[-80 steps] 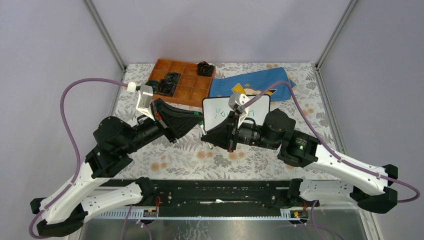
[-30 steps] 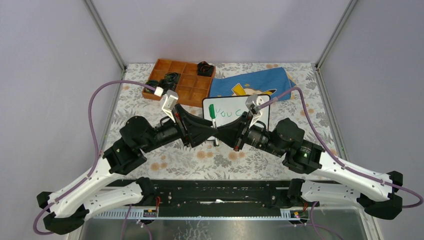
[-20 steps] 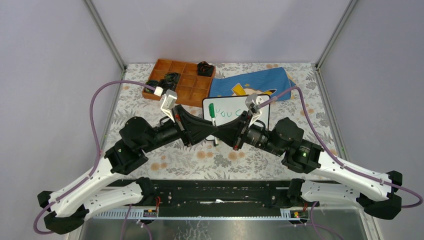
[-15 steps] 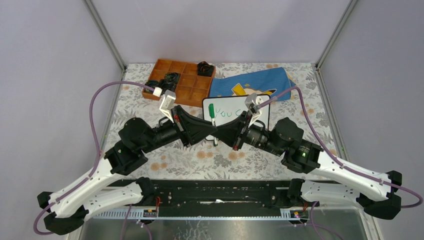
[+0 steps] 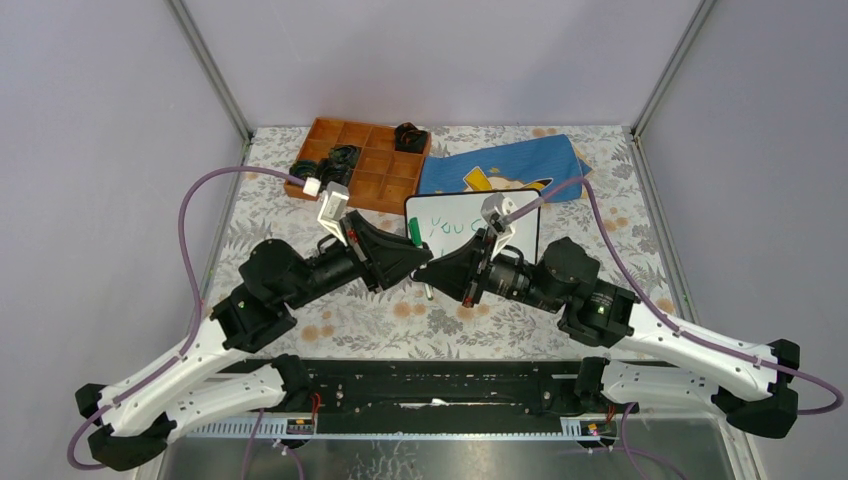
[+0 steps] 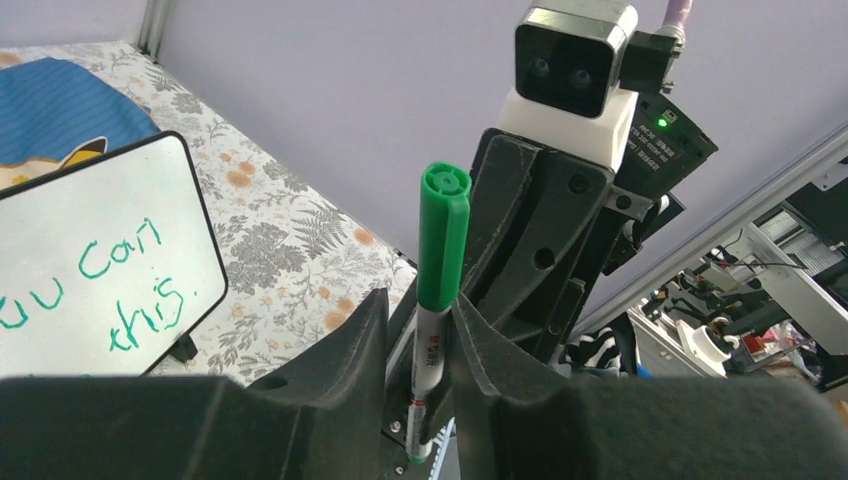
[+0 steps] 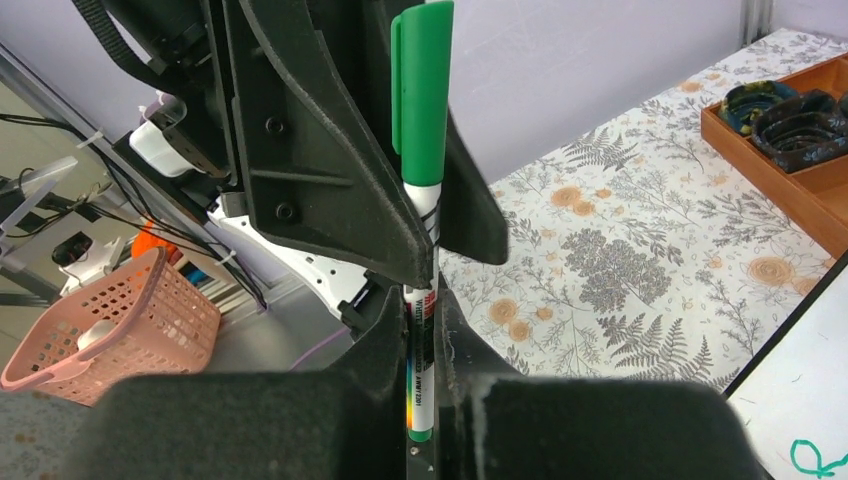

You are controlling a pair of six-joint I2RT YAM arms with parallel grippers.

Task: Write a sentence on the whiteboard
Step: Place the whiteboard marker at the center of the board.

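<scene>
A leaf-and-flower cover lies over the counter [image 5: 380,315]. At the back sits an orange compartment tray [image 5: 385,187] holding some black bits [image 5: 338,162]. A blue cloth [image 5: 520,160] with yellow print lies just beside it. A pink basket [image 7: 115,320] stands beyond the counter.

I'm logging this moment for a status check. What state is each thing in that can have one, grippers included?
green marker: capped, standing between both grippers.
right gripper: shut on the green marker's barrel.
left gripper: around the marker; grip unclear.
whiteboard: standing on its feet, green writing on it.
orange tray: some compartments hold black items, others empty.
blue cloth: lying spread flat.
</scene>
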